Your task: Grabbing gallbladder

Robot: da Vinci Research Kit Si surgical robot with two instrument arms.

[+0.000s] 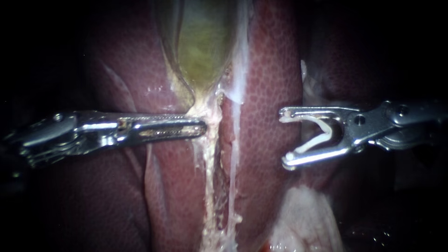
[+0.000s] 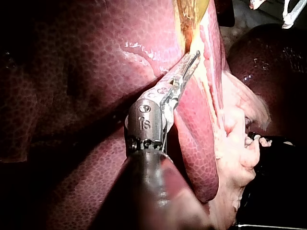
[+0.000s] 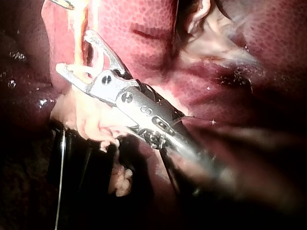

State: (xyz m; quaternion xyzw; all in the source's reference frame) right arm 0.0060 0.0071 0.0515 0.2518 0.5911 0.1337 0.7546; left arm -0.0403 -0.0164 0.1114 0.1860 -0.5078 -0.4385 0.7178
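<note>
**Two instruments flank the strand below the gallbladder**

Endoscope view: The gallbladder [image 1: 203,51], a yellow-green sac, hangs at the upper middle between dark red lobes of liver [image 1: 275,79]. It narrows downward to a point. A pale, stringy strand [image 1: 212,154] runs down from there along the cleft in the liver. The left instrument [image 1: 203,127] comes in level from the left. Its hand is clenched, the long jaws lying together, and the tip touches the strand just below the gallbladder's narrow end. The right instrument [image 1: 284,137] comes in from the right and lies over the liver, apart from the strand. Its hand is spread wide and grasps a white V-shaped clip [image 1: 322,133], whose two ends sit at the jaw tips.

Left wrist view: The left instrument [image 2: 194,60] reaches forward over the liver [image 2: 96,72]. Its jaws lie together, and the tip rests at the pale edge where the gallbladder [image 2: 192,9] tapers, just ahead of it. Pale fatty tissue [image 2: 235,143] lies beside the shaft.

Right wrist view: The right instrument [image 3: 74,51] has its jaws spread in a V in front of the liver [image 3: 144,28]. Pale tissue [image 3: 91,120] lies under it. The clip is hard to pick out against that tissue.
</note>
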